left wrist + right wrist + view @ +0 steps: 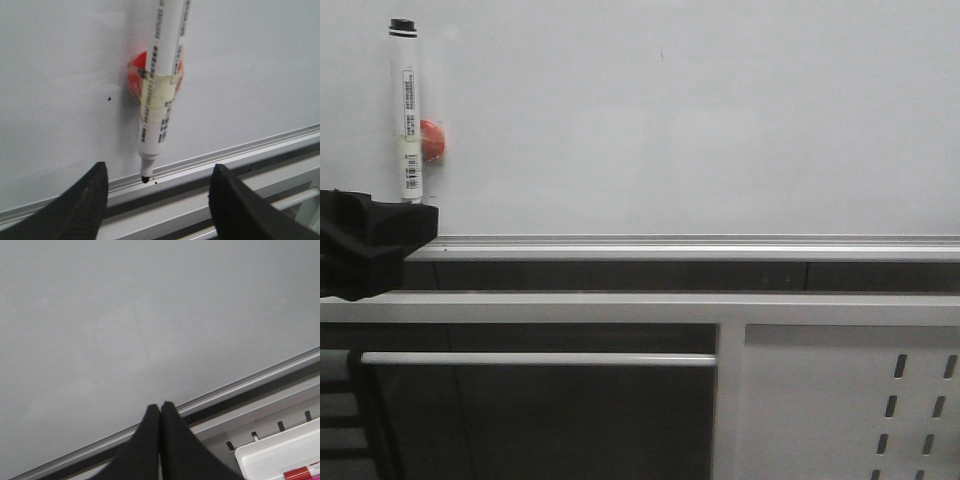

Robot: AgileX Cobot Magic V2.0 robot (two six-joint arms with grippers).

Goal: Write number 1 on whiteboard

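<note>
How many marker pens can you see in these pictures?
2. A white marker with a black tip is taped to a red round magnet on the glossy whiteboard. A red-capped marker lies in a white tray. More may be hidden.

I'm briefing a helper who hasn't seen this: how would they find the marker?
Look at the whiteboard, far left side. A white marker stands upright there, taped to a red-orange magnet, above the open left gripper. Nothing else there has its barcode label and black cap.
</note>
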